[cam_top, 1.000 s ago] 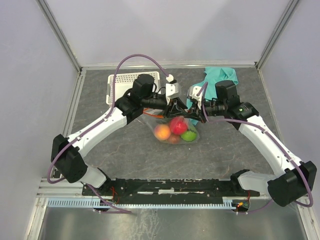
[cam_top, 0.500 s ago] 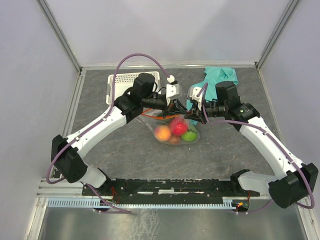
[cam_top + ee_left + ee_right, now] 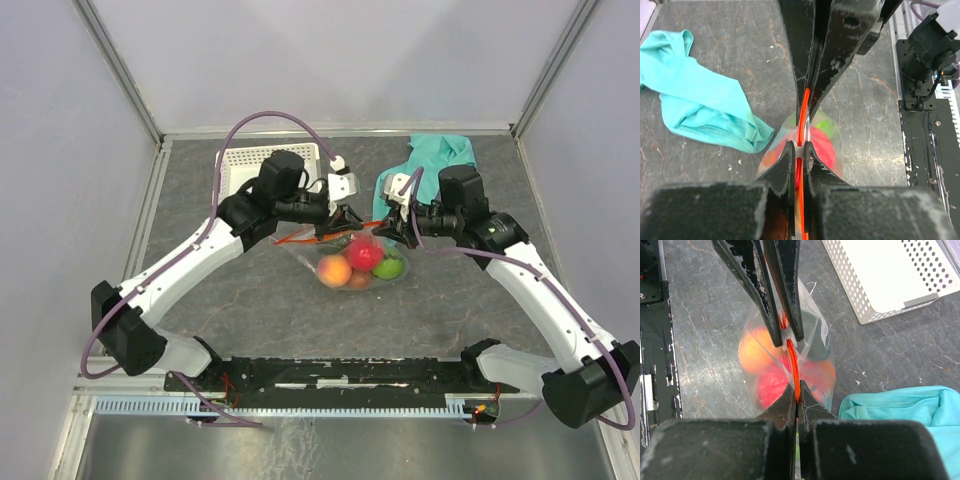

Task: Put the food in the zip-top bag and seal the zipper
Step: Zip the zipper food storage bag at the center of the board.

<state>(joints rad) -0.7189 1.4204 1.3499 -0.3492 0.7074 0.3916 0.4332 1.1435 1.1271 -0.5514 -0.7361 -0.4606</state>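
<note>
Left wrist view: the left fingers clench the zipper, and the right fingers pinch the same strip just beyond. Beneath them is the zip-top bag, food inside, mid-worktop. Sealing is in hand. The next move likely calls for sliding one pinch firmly along the strip to its end.

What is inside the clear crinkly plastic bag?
An orange toy fruit, a red one and a green one, all small and round. A brownish one and a dark green one also show.
</note>
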